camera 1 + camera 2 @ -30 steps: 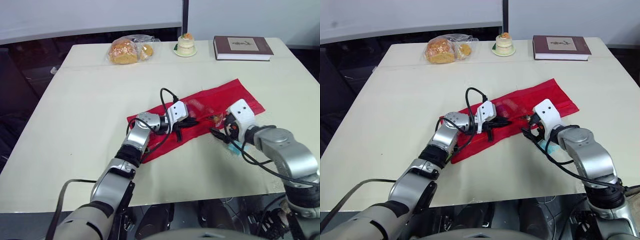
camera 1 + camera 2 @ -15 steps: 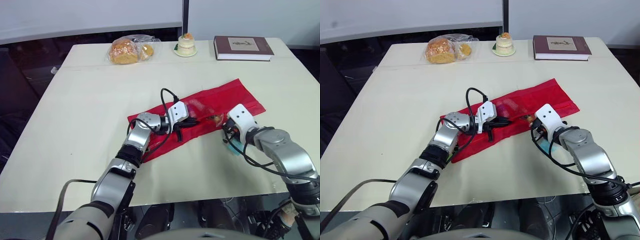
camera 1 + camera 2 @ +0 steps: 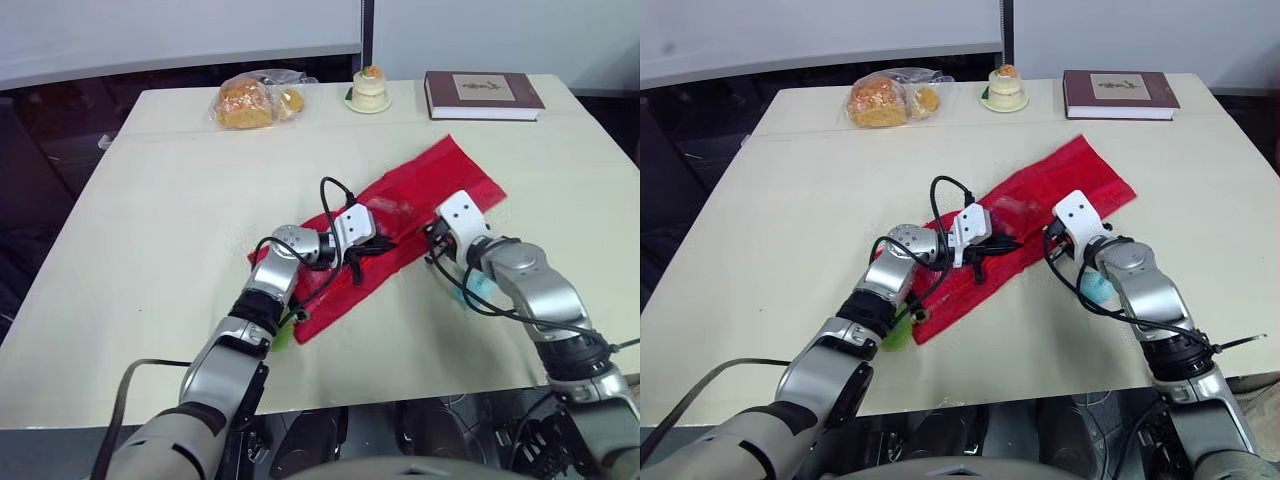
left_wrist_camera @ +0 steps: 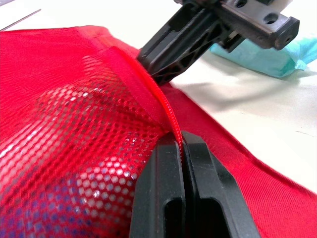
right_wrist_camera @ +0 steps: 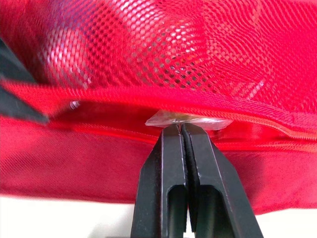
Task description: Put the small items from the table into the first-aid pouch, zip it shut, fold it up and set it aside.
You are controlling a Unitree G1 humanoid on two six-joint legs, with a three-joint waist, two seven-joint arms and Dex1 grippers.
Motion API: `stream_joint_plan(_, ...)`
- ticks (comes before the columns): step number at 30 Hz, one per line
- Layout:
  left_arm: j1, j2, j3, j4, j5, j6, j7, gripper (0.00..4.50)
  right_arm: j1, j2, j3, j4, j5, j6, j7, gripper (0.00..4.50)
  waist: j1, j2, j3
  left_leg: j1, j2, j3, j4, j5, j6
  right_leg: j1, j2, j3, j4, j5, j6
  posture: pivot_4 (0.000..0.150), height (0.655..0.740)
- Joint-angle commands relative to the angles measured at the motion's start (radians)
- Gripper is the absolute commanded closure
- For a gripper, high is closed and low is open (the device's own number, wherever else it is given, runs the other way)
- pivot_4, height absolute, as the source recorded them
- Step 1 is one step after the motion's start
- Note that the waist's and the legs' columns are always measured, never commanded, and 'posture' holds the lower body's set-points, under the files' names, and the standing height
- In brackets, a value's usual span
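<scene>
Cream table [image 3: 150,200] bears the red pouch [image 3: 430,180] at its middle; left gripper [image 3: 372,242] is clamped on the pouch's zip edge; right gripper [image 3: 432,240], fingers closed, noses a clear-wrapped item [image 5: 183,119] at the opening; best hold that lip raised and push straight inward; a teal packet [image 3: 1097,287] lies just beside.

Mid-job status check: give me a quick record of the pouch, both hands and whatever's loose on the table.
left hand: shut on the pouch zip edge
right hand: shut, tips at the pouch opening against a clear packet
pouch: red mesh, lying on the table, zip part open
loose: teal packet beside right arm; green item by left forearm
</scene>
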Motion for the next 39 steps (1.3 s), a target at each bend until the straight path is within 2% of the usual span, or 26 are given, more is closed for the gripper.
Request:
stream_joint_plan(1, 0.005, -0.011, -0.023, -0.024, -0.004, -0.020, -0.021, 4.50, -0.037, 0.020, 0.021, -0.012, -0.014, -0.058, 0.013, 4.42, 0.000, 0.000, 0.000, 0.000, 0.000, 0.000, 0.000, 0.000, 0.000, 0.000, 0.000, 0.000, 0.000, 0.000, 0.000, 0.150, 0.7289)
stream_joint_plan(10, 0.011, -0.002, -0.018, -0.027, -0.007, -0.018, -0.020, 4.50, -0.009, 0.012, 0.022, -0.064, -0.014, -0.079, 0.058, 4.42, 0.001, 0.000, 0.000, 0.000, 0.000, 0.000, 0.000, 0.000, 0.000, 0.000, 0.000, 0.000, 0.000, 0.000, 0.000, 0.150, 0.7289)
stream_joint_plan(22, 0.002, 0.004, -0.014, -0.013, -0.007, -0.023, -0.022, 4.50, -0.015, 0.041, 0.037, -0.031, -0.032, -0.150, 0.085, 4.42, 0.000, 0.000, 0.000, 0.000, 0.000, 0.000, 0.000, 0.000, 0.000, 0.000, 0.000, 0.000, 0.000, 0.000, 0.000, 0.150, 0.7289)
stream_joint_plan(30, -0.031, 0.037, 0.017, 0.035, -0.009, -0.055, -0.007, 4.50, 0.072, -0.073, -0.012, -0.154, 0.021, -0.085, 0.186, 4.42, 0.001, 0.000, 0.000, 0.000, 0.000, 0.000, 0.000, 0.000, 0.000, 0.000, 0.000, 0.000, 0.000, 0.000, 0.000, 0.150, 0.7289)
stream_joint_plan(34, -0.065, 0.060, 0.029, 0.076, -0.027, -0.112, -0.056, 4.50, 0.120, -0.148, -0.065, -0.249, 0.089, -0.019, 0.246, 4.42, 0.003, 0.000, 0.000, 0.000, 0.000, 0.000, 0.000, 0.000, 0.000, 0.000, 0.000, 0.000, 0.000, 0.000, 0.000, 0.150, 0.7289)
stream_joint_plan(39, -0.103, 0.086, 0.035, 0.145, -0.047, -0.199, -0.155, 4.50, 0.125, -0.178, -0.107, -0.265, 0.125, 0.017, 0.243, 4.42, 0.002, 0.000, 0.000, 0.000, 0.000, 0.000, 0.000, 0.000, 0.000, 0.000, 0.000, 0.000, 0.000, 0.000, 0.000, 0.150, 0.7289)
